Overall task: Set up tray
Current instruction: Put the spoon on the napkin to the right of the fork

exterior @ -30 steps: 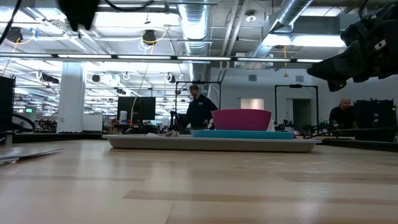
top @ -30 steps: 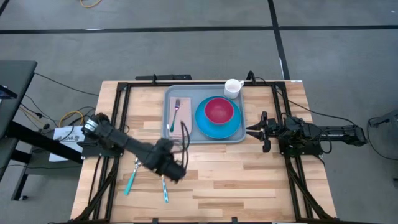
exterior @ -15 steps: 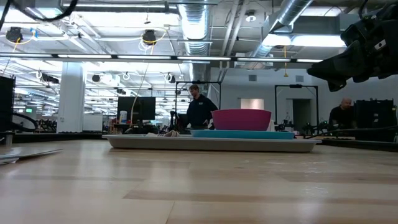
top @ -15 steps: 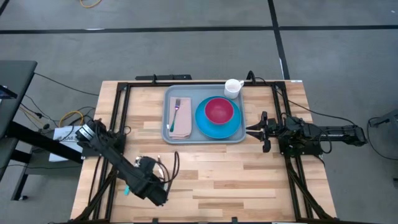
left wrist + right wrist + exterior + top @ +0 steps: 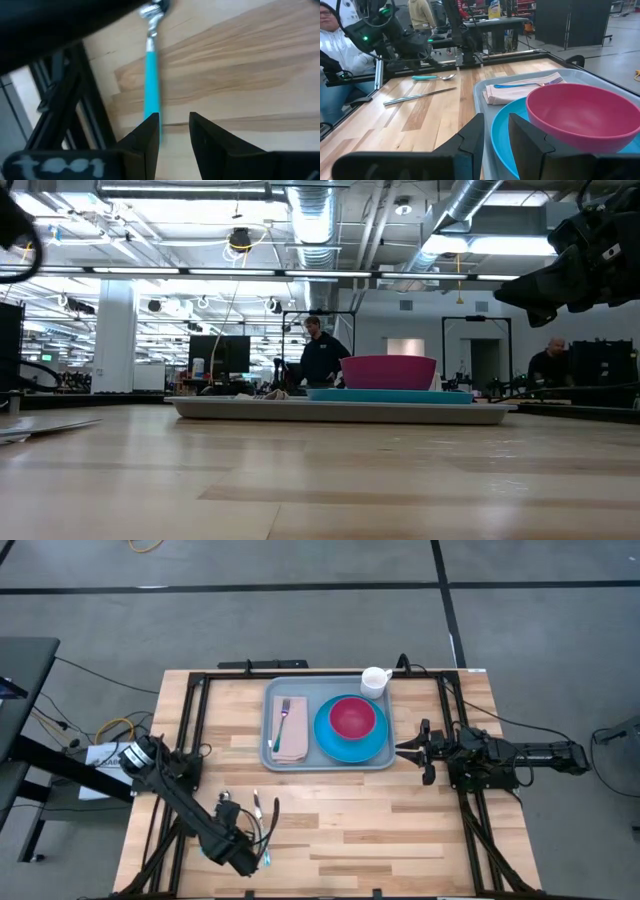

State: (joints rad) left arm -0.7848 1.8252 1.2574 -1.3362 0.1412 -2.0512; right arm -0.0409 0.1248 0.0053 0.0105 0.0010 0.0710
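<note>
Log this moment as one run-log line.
tray: napkin, fork, plate, bowl on it | left gripper: open over teal-handled utensil | right gripper: beside tray

A blue-handled utensil is seen lying on the wooden table, its metal end pointing away from the left gripper. The two dark fingers are held slightly apart above the handle's near end. A black frame rail runs along the table's edge.
</note>
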